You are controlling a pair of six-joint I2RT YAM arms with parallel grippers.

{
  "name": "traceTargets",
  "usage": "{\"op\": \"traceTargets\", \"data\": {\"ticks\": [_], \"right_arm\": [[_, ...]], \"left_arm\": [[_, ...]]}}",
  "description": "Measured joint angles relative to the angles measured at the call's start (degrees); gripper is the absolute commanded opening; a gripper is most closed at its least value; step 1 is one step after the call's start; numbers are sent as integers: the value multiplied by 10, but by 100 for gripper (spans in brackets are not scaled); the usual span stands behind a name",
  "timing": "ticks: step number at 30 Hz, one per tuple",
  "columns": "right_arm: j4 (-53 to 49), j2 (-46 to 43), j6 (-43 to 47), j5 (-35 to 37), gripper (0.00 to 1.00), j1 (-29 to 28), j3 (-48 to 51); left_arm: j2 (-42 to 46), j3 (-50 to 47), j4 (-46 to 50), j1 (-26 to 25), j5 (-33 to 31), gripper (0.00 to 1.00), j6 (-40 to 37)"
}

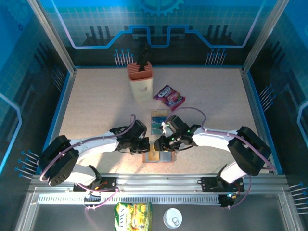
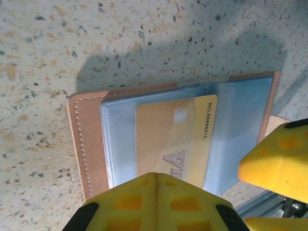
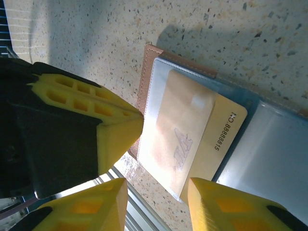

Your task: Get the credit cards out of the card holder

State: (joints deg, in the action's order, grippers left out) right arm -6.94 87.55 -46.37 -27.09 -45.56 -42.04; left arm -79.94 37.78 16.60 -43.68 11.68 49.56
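The salmon-brown card holder (image 1: 166, 158) (image 2: 86, 139) (image 3: 146, 77) lies open on the table between the arms, clear sleeves up. An orange-yellow credit card (image 2: 202, 139) (image 3: 226, 139) marked with a number sticks partway out of one sleeve. A teal credit card (image 1: 158, 122) lies loose on the table behind the holder. My left gripper (image 1: 144, 146) (image 2: 156, 174) is shut, its tip down on the holder's left part over the sleeve. My right gripper (image 1: 161, 144) (image 3: 156, 190) stands open over the holder's far part, its fingertips (image 3: 216, 202) on either side of the yellow card's end, holding nothing.
A purple snack packet (image 1: 169, 96) and a beige block with an orange top (image 1: 140, 79) stand further back. A metal rail (image 1: 159, 180) runs along the near edge right below the holder. A yellow packet (image 1: 132, 215) and a white lid (image 1: 173, 218) lie beyond the rail.
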Motion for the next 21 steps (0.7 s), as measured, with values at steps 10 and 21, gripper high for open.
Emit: {"op": "traceTargets", "data": {"ticks": [10,21], "right_arm": [[22,14,-12,-4,38,0,13],[31,32,-16,-8,37,0,19]], "left_arm": [[-18,-15,-17,0,2,0,6],[-25,-21,-28,0,6,0,15]]}}
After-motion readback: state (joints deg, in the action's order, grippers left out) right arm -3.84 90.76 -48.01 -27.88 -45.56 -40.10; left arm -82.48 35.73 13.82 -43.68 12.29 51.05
